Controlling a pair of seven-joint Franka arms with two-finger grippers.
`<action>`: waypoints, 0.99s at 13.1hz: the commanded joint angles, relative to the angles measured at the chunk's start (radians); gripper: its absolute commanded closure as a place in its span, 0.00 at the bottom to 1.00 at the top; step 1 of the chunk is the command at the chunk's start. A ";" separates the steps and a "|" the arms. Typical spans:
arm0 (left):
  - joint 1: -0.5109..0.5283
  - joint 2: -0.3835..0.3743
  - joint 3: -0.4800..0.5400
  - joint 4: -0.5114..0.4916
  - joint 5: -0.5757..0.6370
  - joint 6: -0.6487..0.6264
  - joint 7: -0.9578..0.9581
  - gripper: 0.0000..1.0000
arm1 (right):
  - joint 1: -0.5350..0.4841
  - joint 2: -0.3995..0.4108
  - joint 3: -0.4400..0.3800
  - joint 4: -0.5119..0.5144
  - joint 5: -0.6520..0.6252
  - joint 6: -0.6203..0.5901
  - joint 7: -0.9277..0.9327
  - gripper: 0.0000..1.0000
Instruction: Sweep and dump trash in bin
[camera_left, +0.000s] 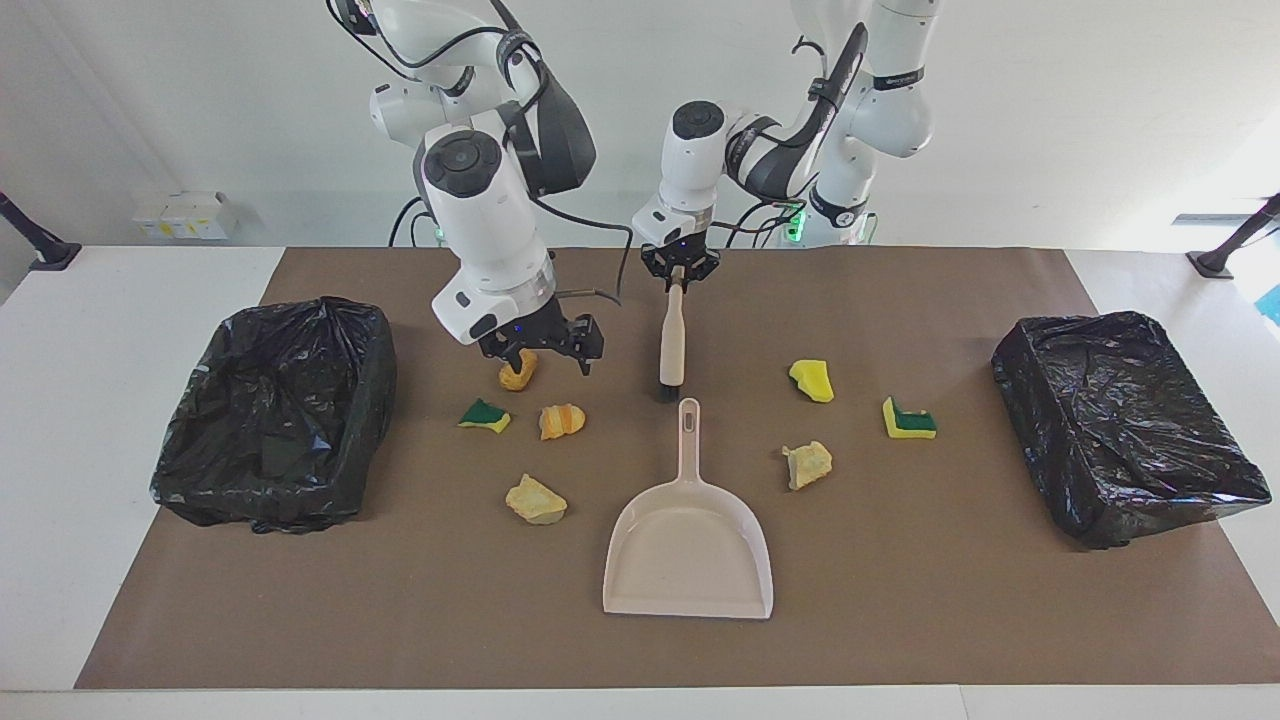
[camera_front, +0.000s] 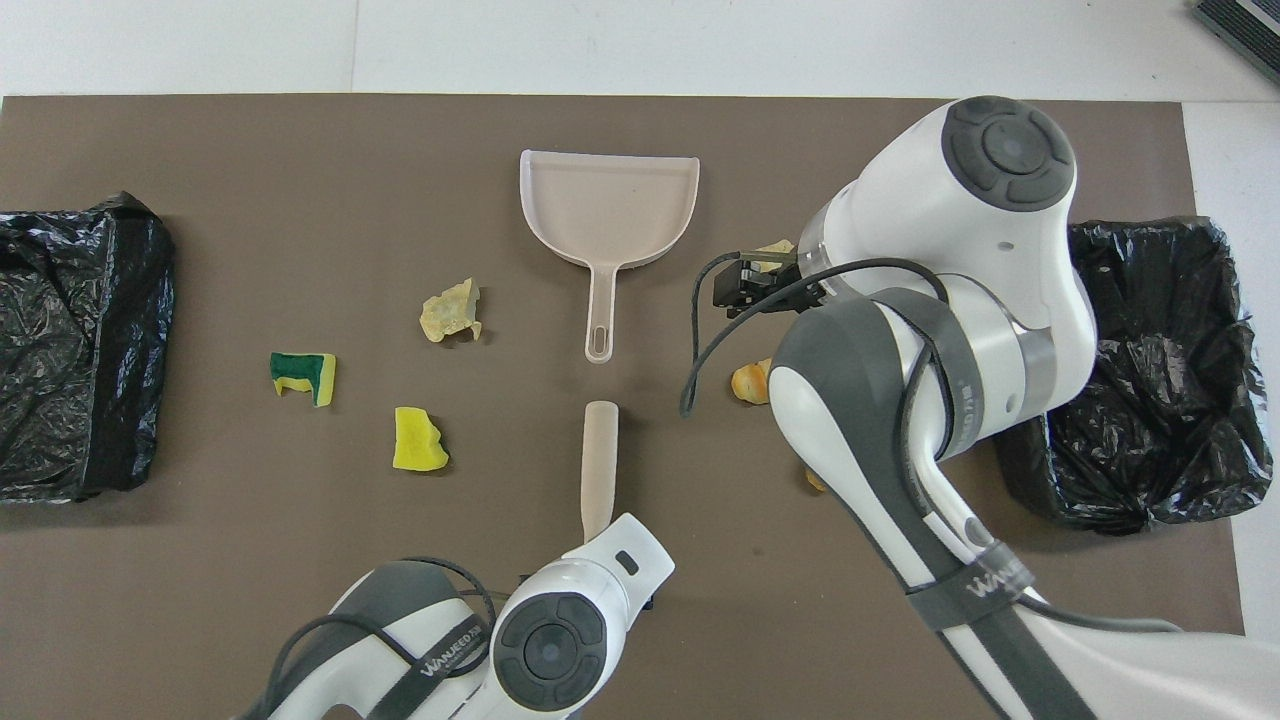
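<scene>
My left gripper (camera_left: 678, 272) is shut on the handle end of the beige brush (camera_left: 672, 345), whose black bristles point at the dustpan (camera_left: 690, 545) handle. My right gripper (camera_left: 542, 355) hangs open high above and to the side of an orange foam chunk (camera_left: 517, 378), with nothing between its fingers. Other trash lies around: a green-yellow sponge (camera_left: 484, 415), an orange piece (camera_left: 562, 420) and a tan chunk (camera_left: 536, 499) toward the right arm's end; a yellow sponge (camera_left: 812, 380), a green-yellow sponge (camera_left: 908, 420) and a tan chunk (camera_left: 808, 464) toward the left arm's end.
Two bins lined with black bags stand on the brown mat, one (camera_left: 275, 410) at the right arm's end and one (camera_left: 1125, 420) at the left arm's end. In the overhead view the right arm covers part of the trash beside the dustpan (camera_front: 610, 205).
</scene>
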 joint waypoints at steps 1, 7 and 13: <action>0.109 -0.091 -0.005 0.047 0.053 -0.159 -0.006 1.00 | 0.005 0.056 0.035 0.060 0.019 0.022 0.038 0.00; 0.379 -0.089 -0.005 0.103 0.135 -0.215 0.151 1.00 | 0.008 0.209 0.124 0.189 0.016 0.123 0.139 0.00; 0.727 -0.024 -0.005 0.122 0.133 -0.074 0.598 1.00 | 0.091 0.351 0.127 0.228 -0.033 0.218 0.159 0.00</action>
